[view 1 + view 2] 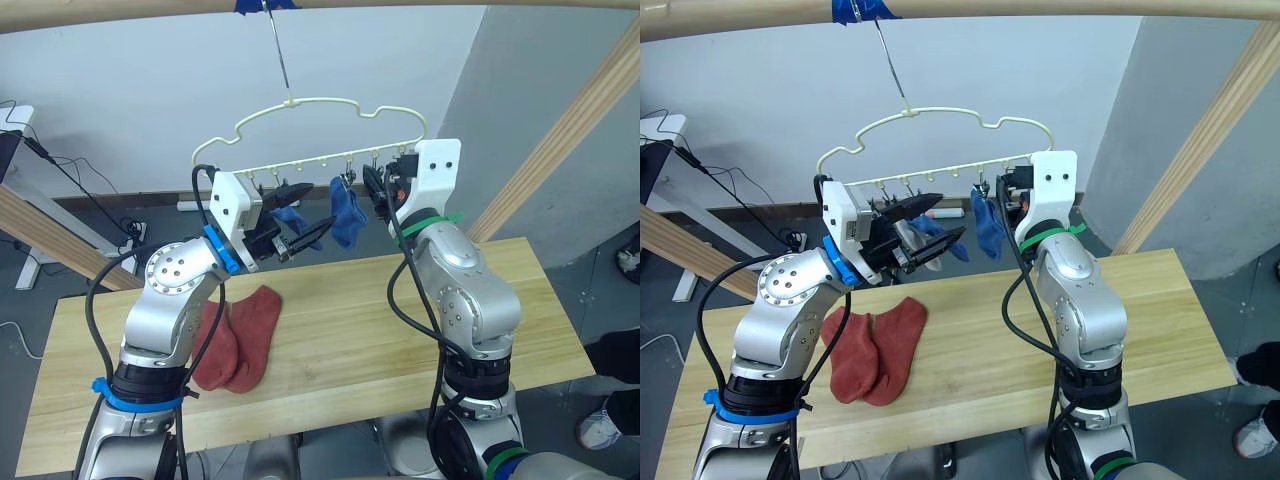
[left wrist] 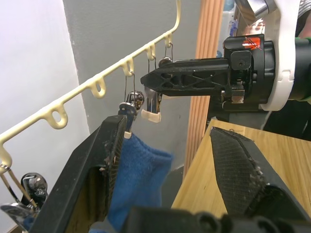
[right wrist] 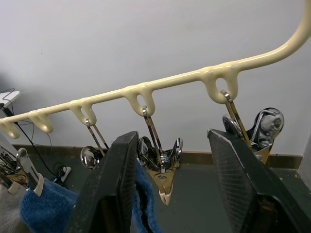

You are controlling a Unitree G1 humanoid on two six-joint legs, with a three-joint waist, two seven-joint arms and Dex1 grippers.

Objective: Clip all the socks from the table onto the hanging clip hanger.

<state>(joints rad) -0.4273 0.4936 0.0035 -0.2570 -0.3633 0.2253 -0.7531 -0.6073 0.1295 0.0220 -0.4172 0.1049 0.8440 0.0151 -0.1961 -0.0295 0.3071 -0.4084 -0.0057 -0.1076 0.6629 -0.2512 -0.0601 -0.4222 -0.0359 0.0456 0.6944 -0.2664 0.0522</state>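
Partly open, left fingers (image 2: 104, 160) against a blue sock (image 2: 141, 174); right fingers (image 3: 116, 189) spread around a clip (image 3: 163, 167).

Both arms are raised with elbows bent. The left gripper (image 1: 305, 235) points toward the right gripper (image 1: 376, 190), and both have their fingers spread apart.
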